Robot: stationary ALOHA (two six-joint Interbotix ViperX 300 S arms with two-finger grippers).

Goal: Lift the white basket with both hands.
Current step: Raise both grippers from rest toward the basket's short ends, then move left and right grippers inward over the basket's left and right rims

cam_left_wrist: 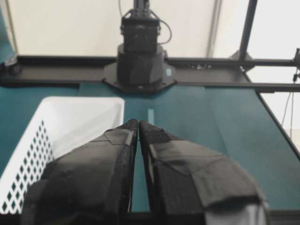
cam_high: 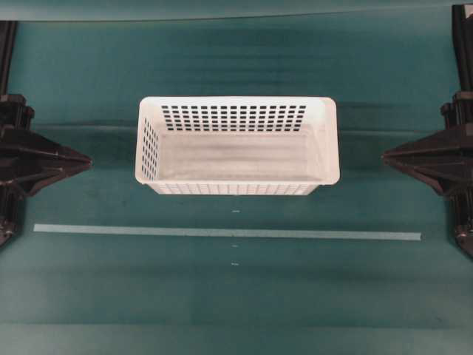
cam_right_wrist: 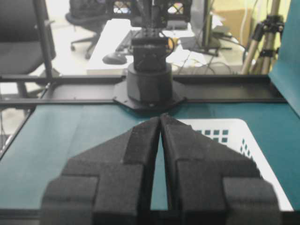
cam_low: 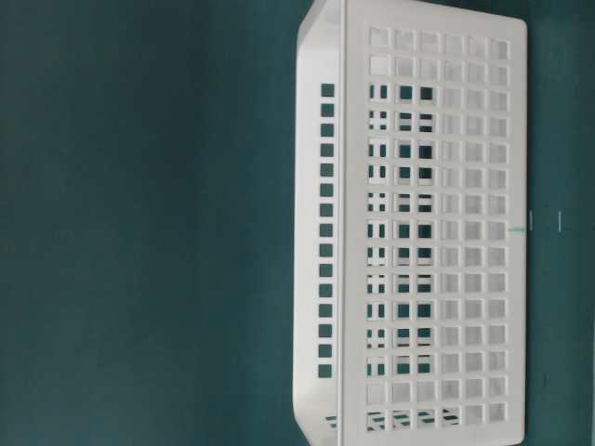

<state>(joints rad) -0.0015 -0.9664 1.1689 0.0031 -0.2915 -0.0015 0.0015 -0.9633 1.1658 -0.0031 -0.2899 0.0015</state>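
Overhead exterior view showed the rectangular white perforated plastic basket (cam_high: 236, 146) lying lengthwise midway between the closed, empty left gripper (cam_high: 89, 159) and right gripper (cam_high: 384, 156).

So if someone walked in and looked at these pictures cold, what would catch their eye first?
The white basket stands out first, empty and bright at the middle of the dark teal table. Next come the two black grippers, the left gripper and the right gripper, each parked at its own side with fingers closed, pointing at the basket without touching it.

Bare table (cam_high: 96, 237) around white basket (cam_high: 236, 146)
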